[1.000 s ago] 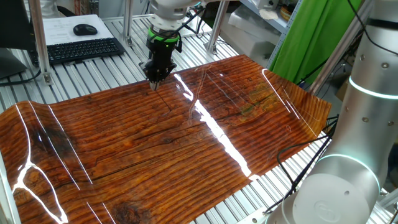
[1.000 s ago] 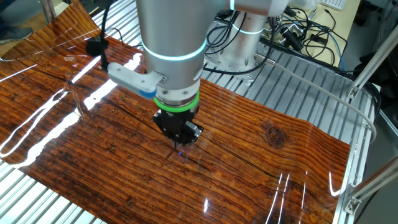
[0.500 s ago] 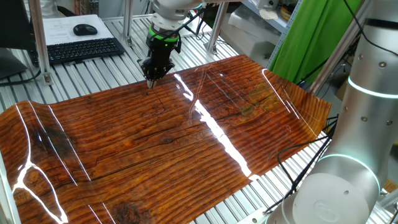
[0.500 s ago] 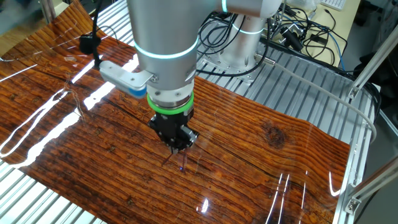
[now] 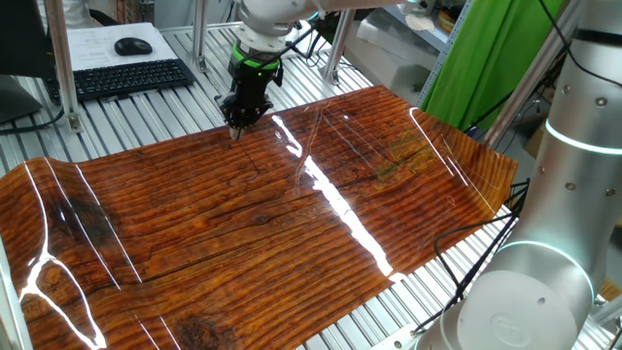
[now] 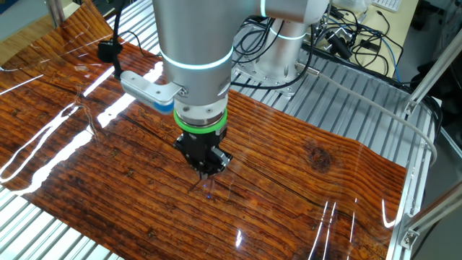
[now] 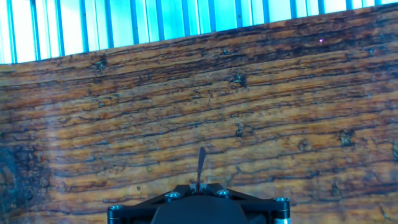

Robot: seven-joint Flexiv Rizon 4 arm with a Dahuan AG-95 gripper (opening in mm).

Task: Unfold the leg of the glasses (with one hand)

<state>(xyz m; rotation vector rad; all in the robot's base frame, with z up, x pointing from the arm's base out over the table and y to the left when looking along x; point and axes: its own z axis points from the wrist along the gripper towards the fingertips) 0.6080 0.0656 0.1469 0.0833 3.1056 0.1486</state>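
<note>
My gripper (image 5: pixel 235 122) stands low over the far edge of the glossy wood-grain mat (image 5: pixel 292 233), pointing straight down. Its jaws are closed on a thin dark leg (image 7: pixel 201 164) of the glasses, which sticks out ahead of the fingertips in the hand view, where the gripper (image 7: pixel 198 185) fills the bottom edge. In the other fixed view the gripper (image 6: pixel 207 172) holds the thin wire frame of the glasses (image 6: pixel 206 189), which hangs just under it, at or just above the mat. The lenses are too faint to make out.
A keyboard (image 5: pixel 121 78) and mouse (image 5: pixel 133 46) lie beyond the mat's far-left edge on the slatted metal table. A second silver robot arm (image 5: pixel 554 214) stands at the right. Cables (image 6: pixel 346 36) lie behind my arm's base. Bright glare streaks cross the mat.
My gripper has hardly moved, still closed on the glasses' leg; the wire frame now trails beneath it.
</note>
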